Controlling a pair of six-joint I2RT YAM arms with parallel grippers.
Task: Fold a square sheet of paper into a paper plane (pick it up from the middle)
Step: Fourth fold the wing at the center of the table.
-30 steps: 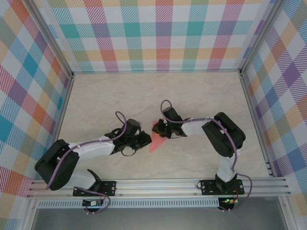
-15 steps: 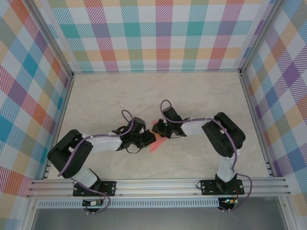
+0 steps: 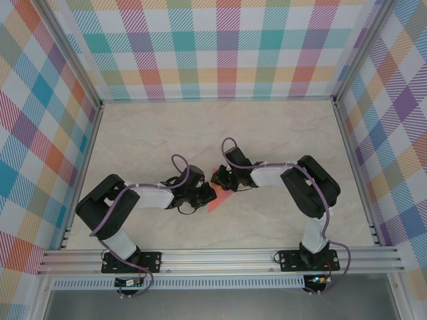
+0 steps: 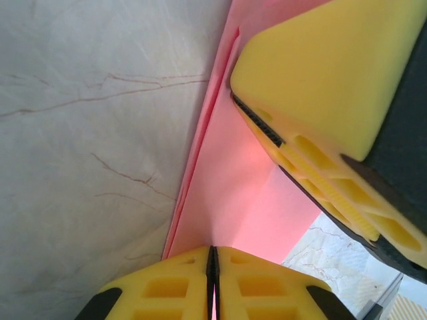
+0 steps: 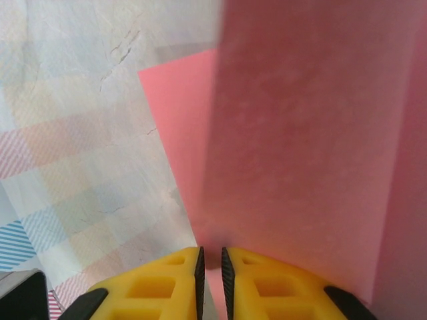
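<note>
The square sheet of paper (image 3: 219, 201) lies mid-table (image 3: 147, 133) between my arms, creased into layered folds but not yet a dart. My left gripper (image 4: 212, 248) is pinched tight on its edge, and the right gripper (image 5: 211, 250) is part open beside a raised flap. I judge the wing folds remain.

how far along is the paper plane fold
Partway. Done: the pink sheet is already creased into a layered, narrow triangle. In hand: the left gripper is nearly shut on an edge of it and the right gripper is part open, with one flap lifted. Left: no centre ridge or pair of wings is visible yet, so the final folds remain.
</note>
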